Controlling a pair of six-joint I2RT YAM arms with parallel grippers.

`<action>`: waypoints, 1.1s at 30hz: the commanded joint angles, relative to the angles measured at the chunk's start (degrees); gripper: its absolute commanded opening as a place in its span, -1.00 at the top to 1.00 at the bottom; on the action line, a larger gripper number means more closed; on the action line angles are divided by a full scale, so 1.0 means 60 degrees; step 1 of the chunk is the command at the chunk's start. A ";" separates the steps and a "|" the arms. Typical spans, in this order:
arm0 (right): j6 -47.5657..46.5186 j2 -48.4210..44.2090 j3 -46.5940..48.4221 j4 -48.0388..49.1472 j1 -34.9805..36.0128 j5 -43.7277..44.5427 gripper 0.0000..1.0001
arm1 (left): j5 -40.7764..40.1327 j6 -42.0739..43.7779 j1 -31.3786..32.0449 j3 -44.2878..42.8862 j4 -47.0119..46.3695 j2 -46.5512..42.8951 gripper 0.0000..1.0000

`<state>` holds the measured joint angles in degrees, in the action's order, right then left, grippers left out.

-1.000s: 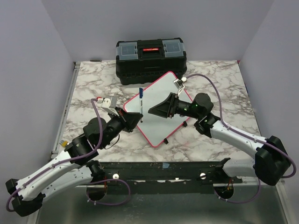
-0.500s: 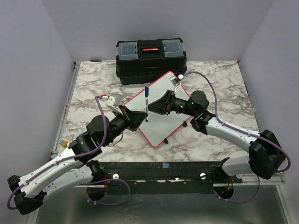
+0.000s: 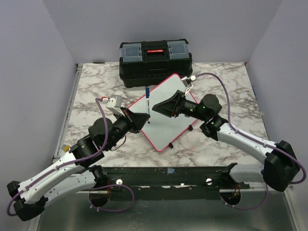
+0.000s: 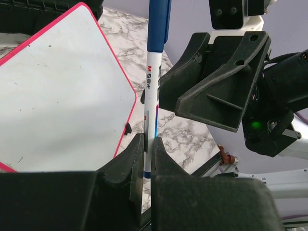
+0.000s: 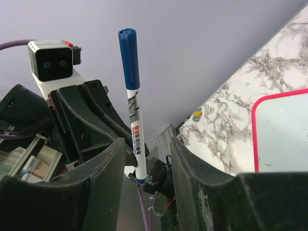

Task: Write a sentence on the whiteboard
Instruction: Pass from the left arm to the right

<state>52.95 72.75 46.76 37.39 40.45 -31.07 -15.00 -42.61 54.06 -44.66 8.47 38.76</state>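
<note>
A: What has changed over the last second?

B: The right gripper (image 5: 147, 144) has moved in on the marker (image 4: 152, 96) and lifted a little. A second ago there was a clear gap between them in the overhead view. Now its wide-spread jaws sit just beside the barrel, and its own camera shows the marker standing in line between them.

A: Is it gripping yet?

B: No. The jaws are well apart and nothing is in them. The left gripper (image 4: 148, 144) has the marker, clamped on the lower barrel, upright, with the blue cap (image 5: 129, 57) on top.

A: And the whiteboard (image 3: 163, 129)?

B: It lies flat on the tabletop (image 3: 96, 86), turned corner-on, in front of the black toolbox (image 3: 155, 62) and below the two grippers. Its face is blank apart from a few faint specks, so none of the sentence is written.

A: So where does that put the task?

B: At the start, by the look of it. The cap is on, and the right arm's approach looks like lining up to take over the marker by its barrel. The jaws likely need to close on the barrel, below the cap, and the left to let go.
</note>
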 commanded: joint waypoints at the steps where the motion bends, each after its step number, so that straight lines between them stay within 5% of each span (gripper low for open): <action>1: -0.0062 0.0150 0.0094 0.0206 0.0068 -0.0134 0.11 | -0.0027 0.0030 -0.0019 -0.0289 -0.0011 0.0077 1.00; 16: 0.0260 0.0664 0.0050 0.0609 0.0069 -0.0527 0.30 | 0.1051 -0.0149 -0.0016 0.0021 -0.1045 0.0754 1.00; 20: 0.0169 0.0664 0.0072 0.0346 0.0066 -0.0494 0.64 | 0.1102 -0.0189 -0.0016 0.0087 -0.1226 0.0863 1.00; 21: 0.0135 0.0638 0.0076 0.0273 0.0070 -0.0478 0.77 | 0.1123 -0.0193 -0.0016 0.0077 -0.1234 0.0888 0.93; 23: -0.0055 0.0537 0.0082 -0.0007 0.0069 -0.0450 0.99 | 0.1113 -0.0047 -0.0016 0.0013 -0.1062 0.0911 0.41; 27: -0.0697 0.0064 0.0014 -0.0818 0.0069 -0.0298 0.99 | 0.0592 0.0692 -0.0024 -0.0359 -0.0017 0.0623 -0.30; 33: -0.2170 -0.0596 0.0209 -0.2825 0.0070 -0.0163 0.99 | 0.0558 0.2045 -0.0266 -0.1182 0.1871 0.0085 -0.46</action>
<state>47.42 71.92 46.76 29.56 40.53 -33.06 -11.11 -37.50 53.54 -46.61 11.62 41.71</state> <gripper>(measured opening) 0.042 0.721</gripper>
